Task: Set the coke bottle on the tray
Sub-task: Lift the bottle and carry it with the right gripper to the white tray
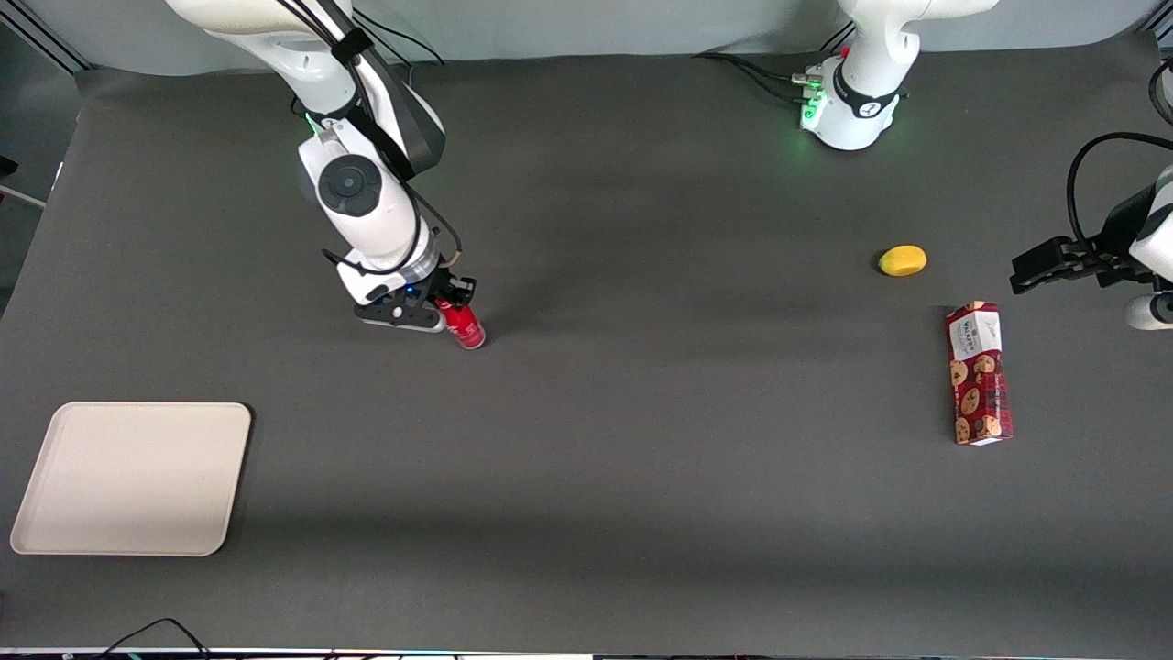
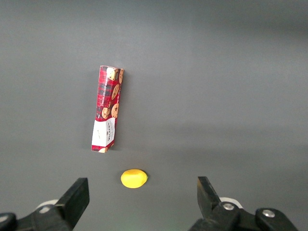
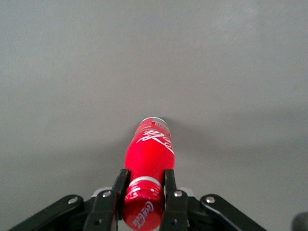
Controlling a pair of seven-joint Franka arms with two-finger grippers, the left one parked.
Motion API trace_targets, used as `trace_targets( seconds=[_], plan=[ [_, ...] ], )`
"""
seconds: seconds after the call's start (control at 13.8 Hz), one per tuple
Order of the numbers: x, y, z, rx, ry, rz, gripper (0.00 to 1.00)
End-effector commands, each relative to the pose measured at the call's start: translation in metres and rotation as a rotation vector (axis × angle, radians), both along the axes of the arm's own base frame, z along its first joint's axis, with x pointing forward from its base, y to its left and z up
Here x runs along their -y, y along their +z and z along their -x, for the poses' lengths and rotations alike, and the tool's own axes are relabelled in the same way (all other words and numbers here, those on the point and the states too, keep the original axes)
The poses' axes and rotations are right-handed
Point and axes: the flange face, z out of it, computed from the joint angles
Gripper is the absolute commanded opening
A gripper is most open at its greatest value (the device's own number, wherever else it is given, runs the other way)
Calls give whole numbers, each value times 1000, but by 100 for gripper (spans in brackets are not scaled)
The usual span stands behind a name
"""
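- Right wrist view is showing the end effector [image 3: 144,192] pinching the coke bottle [image 3: 148,166] at its neck, just under the red cap, fingers pressing on either side.
- Bottle's long axis is running straight out from the fingers, base toward the dark bench [image 1: 641,412].
- Front view is placing the glossy, slim bottle [image 1: 463,324] well apart from the flat beige tray [image 1: 55,495], which is lying nearer the camera, with rounded corners and a low rim.
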Motion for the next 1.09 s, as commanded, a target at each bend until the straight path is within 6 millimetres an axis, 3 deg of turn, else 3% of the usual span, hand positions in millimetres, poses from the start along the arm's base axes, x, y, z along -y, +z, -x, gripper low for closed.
trace_targets(
  seconds=[0.0, 0.15, 0.36, 0.58, 0.73, 0.8, 0.95, 1.02],
  plan=[
    [47, 66, -36, 44, -39, 49, 0],
    [95, 113, -58, 36, -11, 74, 0],
    [164, 167, -77, 21, 40, 93, 0],
    [274, 212, -89, 21, 144, 97, 0],
    [350, 224, -94, 40, 218, 108, 0],
    [386, 220, -101, 38, 236, 121, 0],
    [433, 207, -127, 46, 281, 153, 0],
    [466, 193, -135, 47, 287, 170, 0]
  ],
)
